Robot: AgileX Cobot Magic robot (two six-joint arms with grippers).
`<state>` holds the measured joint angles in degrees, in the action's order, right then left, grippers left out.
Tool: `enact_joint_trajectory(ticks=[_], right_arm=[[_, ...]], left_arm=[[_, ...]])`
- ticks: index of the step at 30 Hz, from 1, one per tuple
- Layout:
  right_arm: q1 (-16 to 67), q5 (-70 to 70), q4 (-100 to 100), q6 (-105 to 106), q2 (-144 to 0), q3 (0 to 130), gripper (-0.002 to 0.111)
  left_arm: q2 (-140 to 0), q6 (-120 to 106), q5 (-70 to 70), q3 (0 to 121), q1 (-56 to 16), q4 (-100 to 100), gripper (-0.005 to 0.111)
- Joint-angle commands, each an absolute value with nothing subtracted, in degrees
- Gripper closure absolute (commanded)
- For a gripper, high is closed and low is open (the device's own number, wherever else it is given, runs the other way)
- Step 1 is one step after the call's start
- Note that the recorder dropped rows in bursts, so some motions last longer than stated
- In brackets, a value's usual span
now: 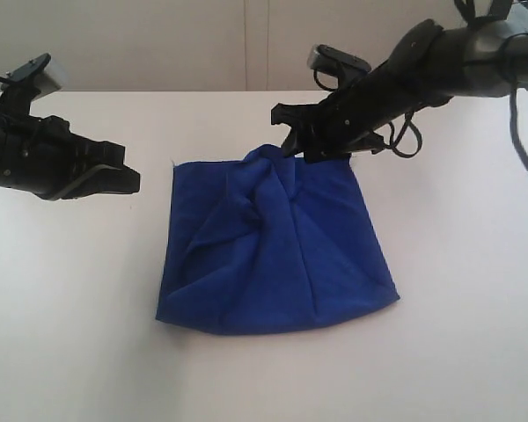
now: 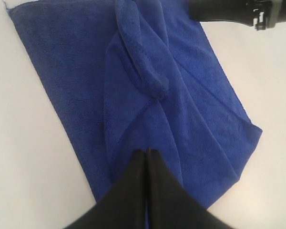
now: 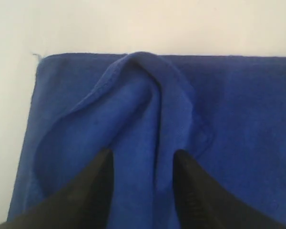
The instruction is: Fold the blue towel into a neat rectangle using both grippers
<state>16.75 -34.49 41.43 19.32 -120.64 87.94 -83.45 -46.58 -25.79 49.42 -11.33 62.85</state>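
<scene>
Lying on the table (image 1: 458,334), the blue towel (image 1: 277,246) had a raised fold just beyond and below the parted jaws of the right gripper (image 3: 143,155). The left gripper (image 2: 147,151), closed and empty, hung to its left.

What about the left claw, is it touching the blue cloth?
Apart. The exterior view shows a strip of bare table between the left gripper and the blue towel; the shut gripper hangs off to the side of the cloth.

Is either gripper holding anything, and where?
Nothing held: right gripper open above the raised fold of the deep-blue fleecy towel; left gripper shut, empty.
</scene>
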Motion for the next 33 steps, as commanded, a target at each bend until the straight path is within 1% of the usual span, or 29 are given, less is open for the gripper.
enact_joint_trajectory(ticks=[1, 6, 12, 16, 19, 21, 22, 23, 25, 30, 33], right_arm=[[16.59, -27.56, 42.26, 19.17, -123.3, 87.96, 0.069], [16.59, -24.37, 43.43, 19.17, -126.28, 88.07, 0.069], [16.82, -26.83, 45.47, 19.28, -127.01, 89.91, 0.069], [17.96, -25.73, 45.34, 20.59, -127.44, 90.02, 0.07], [18.25, -25.48, 45.34, 20.72, -129.04, 90.13, 0.08], [18.25, -25.6, 45.34, 20.72, -128.93, 90.13, 0.095], [18.25, -25.6, 45.34, 20.72, -128.66, 90.13, 0.105], [18.25, -25.73, 45.34, 20.72, -128.03, 90.13, 0.108], [18.25, -27.49, 45.2, 20.72, -126.31, 90.15, 0.108], [18.5, -38.17, 45.19, 22.28, -123.5, 90.15, 0.108], [19.56, -39.73, 44.98, 22.87, -124.14, 89.94, 0.108]], left_arm=[[-83.4, -46.73, -26.6, 49.39, -11.59, 63.85, 0.107], [-83.4, -46.73, -26.6, 49.39, -11.59, 63.99, 0.107], [-83.4, -46.73, -26.38, 49.39, -11.59, 63.99, 0.107], [-83.4, -46.73, -26.11, 49.39, -11.59, 63.99, 0.107], [-83.4, -46.73, -26.38, 49.39, -11.59, 63.99, 0.107], [-83.4, -46.73, -26.38, 49.39, -11.59, 63.99, 0.107], [-83.4, -46.73, -26.38, 49.39, -11.59, 63.99, 0.107], [-83.4, -46.73, -26.38, 49.39, -11.59, 63.99, 0.107], [-83.4, -46.73, -26.38, 49.39, -11.59, 63.99, 0.107], [-83.4, -46.73, -26.05, 49.39, -11.59, 63.99, 0.107], [-83.4, -46.73, -25.24, 49.39, -11.59, 64.09, 0.107]])
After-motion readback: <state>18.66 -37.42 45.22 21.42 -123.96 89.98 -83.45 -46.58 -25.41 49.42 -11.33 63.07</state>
